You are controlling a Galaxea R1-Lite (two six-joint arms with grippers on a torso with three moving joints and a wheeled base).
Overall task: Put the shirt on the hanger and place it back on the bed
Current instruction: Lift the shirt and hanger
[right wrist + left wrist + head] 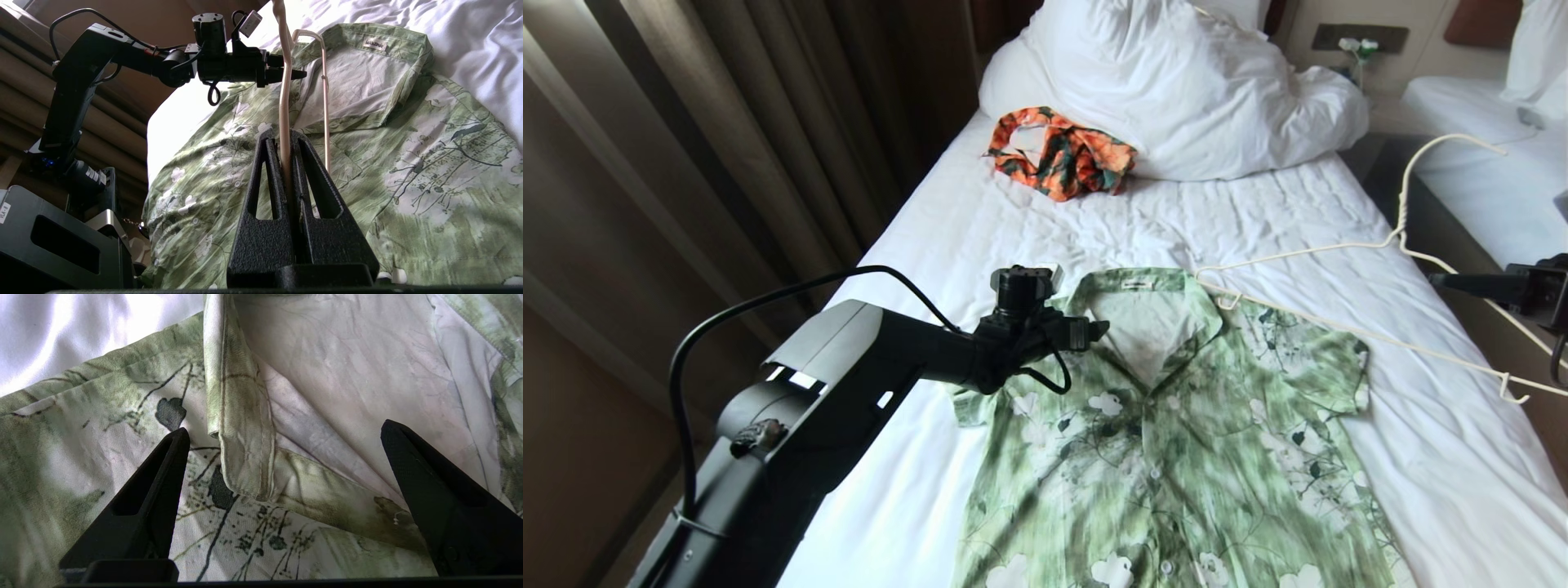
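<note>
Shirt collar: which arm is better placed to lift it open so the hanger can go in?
Probably the left. The left gripper hovers open right over the shirt at its collar, empty, while the right gripper is shut on the hanger.

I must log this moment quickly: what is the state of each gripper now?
Left gripper: open, empty, above the shirt by its collar.
Right gripper: closed on the hanger, beside the bed.
</note>
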